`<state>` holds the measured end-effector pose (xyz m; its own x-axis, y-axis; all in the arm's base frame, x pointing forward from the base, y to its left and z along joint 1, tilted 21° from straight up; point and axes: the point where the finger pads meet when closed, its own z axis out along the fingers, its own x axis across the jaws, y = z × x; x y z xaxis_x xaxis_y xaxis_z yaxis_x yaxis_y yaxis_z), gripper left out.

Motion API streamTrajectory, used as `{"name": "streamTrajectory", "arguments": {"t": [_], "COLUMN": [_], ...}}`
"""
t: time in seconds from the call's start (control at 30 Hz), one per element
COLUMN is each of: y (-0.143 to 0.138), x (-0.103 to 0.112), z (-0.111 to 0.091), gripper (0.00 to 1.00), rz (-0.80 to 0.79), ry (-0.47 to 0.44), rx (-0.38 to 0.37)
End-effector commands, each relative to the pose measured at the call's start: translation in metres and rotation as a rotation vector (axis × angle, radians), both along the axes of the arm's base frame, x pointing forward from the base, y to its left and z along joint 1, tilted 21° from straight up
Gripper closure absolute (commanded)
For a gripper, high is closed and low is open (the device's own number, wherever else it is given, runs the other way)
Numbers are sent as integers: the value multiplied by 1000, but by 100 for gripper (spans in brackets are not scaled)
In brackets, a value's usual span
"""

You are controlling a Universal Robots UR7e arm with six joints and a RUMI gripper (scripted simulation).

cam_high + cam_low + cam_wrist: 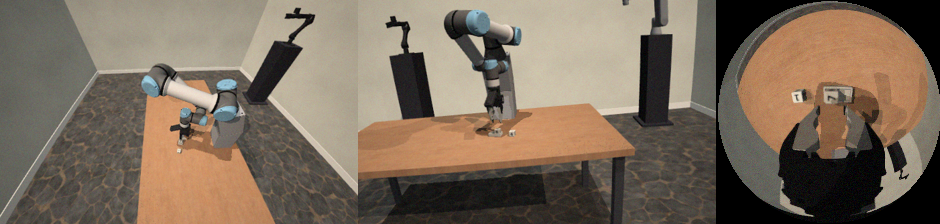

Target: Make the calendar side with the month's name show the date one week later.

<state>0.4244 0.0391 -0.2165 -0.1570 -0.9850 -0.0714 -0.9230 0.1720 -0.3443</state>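
Gripper (pixel 181 137) (pixel 497 121) (pixel 831 106) hovering above table (pixel 174 188) (pixel 559 134) (pixel 836 50), fingers standing apart, pinching nothing. 1 cube (pixel 497 131) (pixel 831 95) sitting in tray (pixel 180 143) (pixel 492 135) (pixel 847 102); loose cube (pixel 179 151) (pixel 512 133) (pixel 798 96) resting beside it. Off-centre descent risking fingertips clipping tray rim; skewed grasp risking tilted digit.

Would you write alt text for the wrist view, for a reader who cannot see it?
Open gripper above a wooden table, short of a small tray holding one cube; a second white cube lies outside, left of the tray in the image.
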Motion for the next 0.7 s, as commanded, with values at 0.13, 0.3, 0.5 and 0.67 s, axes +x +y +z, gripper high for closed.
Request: {"name": "streamTrajectory", "arguments": {"t": [0.13, 0.3, 0.5, 0.67], "y": [0, 0, 0, 0], "x": [7, 9, 11, 11], "z": [-14, -19, -24, -26], "gripper": [71, 71, 71, 71], "rz": [0, 0, 0, -1], "ry": [-4, -4, -4, -3], "rx": [-2, -1, -1, -1]}}
